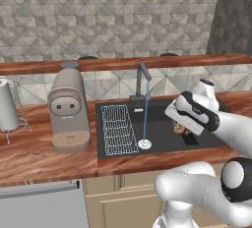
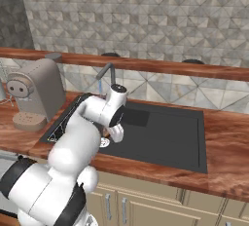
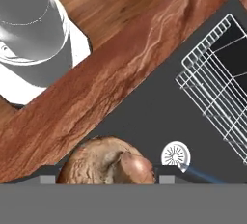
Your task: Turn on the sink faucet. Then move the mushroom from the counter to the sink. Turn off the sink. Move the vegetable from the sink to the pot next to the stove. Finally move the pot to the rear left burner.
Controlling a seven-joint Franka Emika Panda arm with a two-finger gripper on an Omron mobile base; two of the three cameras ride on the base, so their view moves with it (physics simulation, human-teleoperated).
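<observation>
Over the right half of the dark sink (image 1: pixel 162 116) (image 2: pixel 165 132), my gripper (image 1: pixel 183 133) (image 2: pixel 115 135) (image 3: pixel 107 179) is shut on the brown mushroom (image 1: pixel 179 129) (image 3: pixel 108 162). In the hand view the mushroom sits between the two finger tips, well above the basin floor. The faucet (image 1: pixel 142 77) (image 2: pixel 108 71) stands at the back of the sink. A thin blue stream of water (image 1: pixel 145 114) runs from it onto the round drain (image 1: pixel 144 144) (image 3: pixel 175 154). The drain lies to the left of the mushroom in the left base view.
A white wire rack (image 1: pixel 118 128) (image 3: pixel 217 88) lies in the left part of the basin. A beige coffee machine (image 1: pixel 69 109) (image 2: pixel 34 93) stands on the wooden counter (image 1: pixel 29 158) left of the sink. A paper towel roll (image 1: pixel 7 104) stands at the far left.
</observation>
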